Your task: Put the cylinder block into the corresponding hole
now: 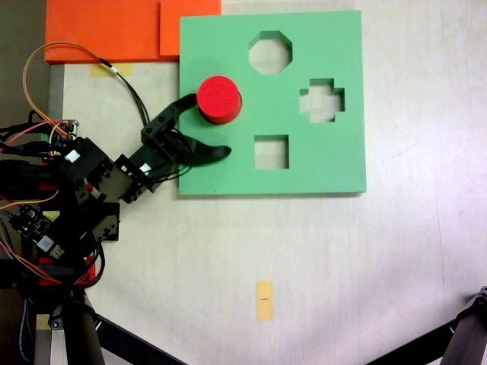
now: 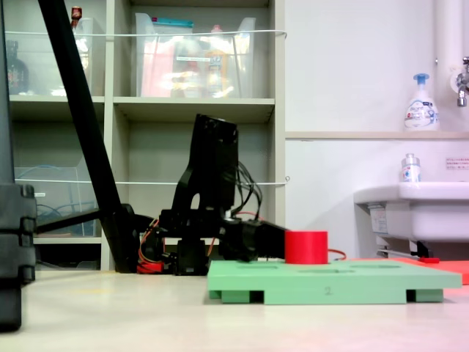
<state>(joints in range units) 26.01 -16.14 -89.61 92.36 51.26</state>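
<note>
On the green foam board (image 1: 335, 163), toward its left edge as a fixed view from above shows it, the cylinder block (image 1: 219, 99) is seen standing upright, its flat round top facing the camera. The gripper (image 1: 207, 126) is spread wide: one black finger (image 1: 181, 104) reaches the block's left side and appears to touch it, while the other finger (image 1: 207, 150) lies well below the block over bare board, so nothing is clamped. The block is thus placed at the upper finger rather than between the two, up and slightly right of the gripper's middle. Its axis is vertical, so a grasp could be taken across the round side from any direction.

No circular cut-out is seen open on the board; the octagonal cut-out (image 1: 270, 52), the cross-shaped cut-out (image 1: 322, 100) and the square cut-out (image 1: 271, 152) are all empty, to the block's right. It is judged that the corresponding hole lies under the block and that the block may already be seated in it, though this cannot be confirmed.

From the low side view, the block (image 2: 305, 247) is shown as a short, bright red, matte cylinder standing proud of the board (image 2: 337, 282), with the gripper (image 2: 256, 240) just beside it on the left.
</note>
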